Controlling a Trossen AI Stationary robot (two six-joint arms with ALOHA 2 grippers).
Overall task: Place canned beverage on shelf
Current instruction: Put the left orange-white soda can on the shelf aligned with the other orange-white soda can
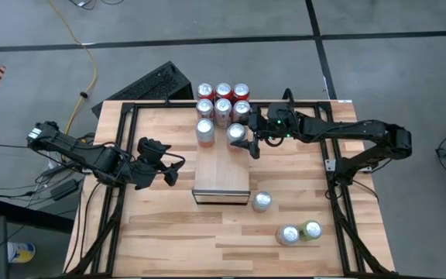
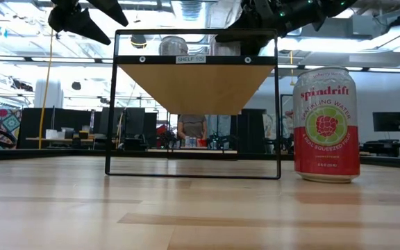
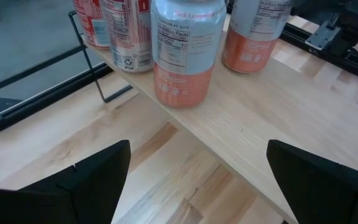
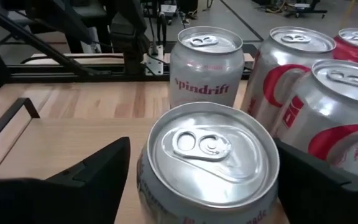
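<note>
- From above you see the right end effector (image 1: 248, 142) at the shelf's (image 1: 221, 174) far end, fingers spread around a can (image 1: 238, 133) standing there.
- Its wrist view shows that can's lid (image 4: 209, 149) between its parted fingers.
- The left end effector (image 1: 163, 167), open, hovers beside the shelf.
- Only the low view reads "spindrift" on the can (image 2: 326, 125) on the surface (image 2: 200, 208).

Bright overhead light, glare on can tops (image 4: 210, 146), soft shadows

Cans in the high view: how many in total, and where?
11. Eight cans stand on the shelf, one between the fingers of the right gripper; three sit on the tabletop. None seems hidden.
</note>
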